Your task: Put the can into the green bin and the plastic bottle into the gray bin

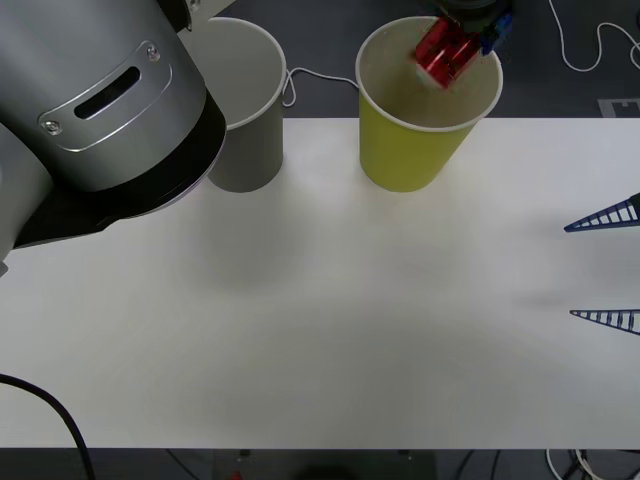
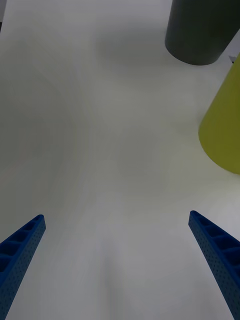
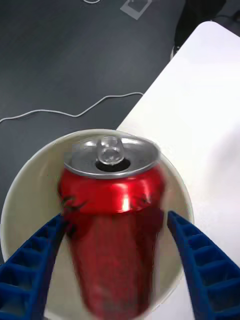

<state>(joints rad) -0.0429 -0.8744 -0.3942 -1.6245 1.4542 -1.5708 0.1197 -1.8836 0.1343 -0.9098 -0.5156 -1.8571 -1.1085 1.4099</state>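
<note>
The can (image 3: 112, 200), red with a silver top and pull tab, hangs tilted in the mouth of the green bin (image 1: 410, 150), top end toward the wrist camera. My left gripper (image 3: 116, 220) is above that bin, its blue fingers spread on either side of the can, whose body is smeared by motion. From the front, the can (image 1: 443, 52) sits just inside the green bin's white rim, under my left gripper (image 1: 455, 40). The gray bin (image 1: 250, 150) stands left of the green one. My right gripper (image 1: 570, 270) is open over the table's right side. The plastic bottle is out of view.
A large grey arm housing (image 1: 100, 110) covers the upper left of the front view and part of the gray bin. The right wrist view shows bare white table (image 2: 100, 150) with the gray bin (image 2: 200, 35) and green bin (image 2: 225, 125) beyond. Cables (image 1: 590, 45) lie on the dark floor.
</note>
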